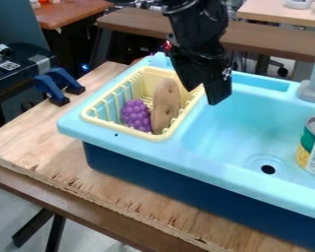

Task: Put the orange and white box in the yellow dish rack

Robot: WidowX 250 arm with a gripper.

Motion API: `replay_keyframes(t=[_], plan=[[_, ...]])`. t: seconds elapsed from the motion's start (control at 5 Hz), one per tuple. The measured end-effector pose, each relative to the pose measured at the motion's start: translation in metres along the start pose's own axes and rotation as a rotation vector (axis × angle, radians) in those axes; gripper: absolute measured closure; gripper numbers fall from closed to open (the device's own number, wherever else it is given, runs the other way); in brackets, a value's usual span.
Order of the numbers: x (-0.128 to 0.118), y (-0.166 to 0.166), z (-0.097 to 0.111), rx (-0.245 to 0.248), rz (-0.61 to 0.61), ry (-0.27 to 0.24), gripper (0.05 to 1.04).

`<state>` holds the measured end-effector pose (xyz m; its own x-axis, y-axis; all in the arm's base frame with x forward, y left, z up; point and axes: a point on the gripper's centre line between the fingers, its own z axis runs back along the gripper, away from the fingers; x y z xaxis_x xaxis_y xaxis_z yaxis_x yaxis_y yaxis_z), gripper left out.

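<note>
My black gripper (204, 92) hung down over the side of the pale yellow, slatted plastic basket (124, 129) nearest the basin, and whether it was wide or narrow I could not tell. I saw nothing clearly held in it, and I could not judge whether it touched the basket's rim. Inside the basket, nearest to me, stood a long, brown, potato-like toy (165, 106), roughly upright, with a bunch of round purple toy grapes (136, 115) close beside it. Those two pieces were already within the basket's walls, neither of them lifted. The basket itself sat in one end of a light blue plastic toy sink (186, 150). Across the basin from the basket, well apart from it, a metal can with a green, white and yellow label (314, 147) stood near the dark round drain (268, 169), outside the basket. Beyond the basket's outer side, two blue clamps (55, 84) gripped the edge of the wooden tabletop (42, 142) that carried the sink.
</note>
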<state>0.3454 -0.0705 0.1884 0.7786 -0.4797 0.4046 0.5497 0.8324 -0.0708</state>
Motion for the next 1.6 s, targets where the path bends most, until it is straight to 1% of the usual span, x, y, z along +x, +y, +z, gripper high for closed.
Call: replay_keyframes(t=[0.2,0.4,0.6,0.8,1.0,1.2,1.4,1.6], plan=[[-0.004,0.000,-0.011,-0.015,0.011,0.032,0.078],[0.011,-0.011,-0.021,0.000,0.029,0.049,0.078],[0.030,-0.031,-0.026,-0.015,-0.016,-0.029,0.077],[0.052,-0.054,-0.022,0.016,0.004,-0.078,0.078],[0.065,-0.087,-0.027,0.072,0.045,-0.018,0.078],[0.072,-0.114,-0.030,0.069,0.060,-0.045,0.078],[0.079,-0.127,-0.038,0.045,0.066,-0.010,0.077],[0.078,-0.133,-0.050,0.019,0.066,0.037,0.078]])
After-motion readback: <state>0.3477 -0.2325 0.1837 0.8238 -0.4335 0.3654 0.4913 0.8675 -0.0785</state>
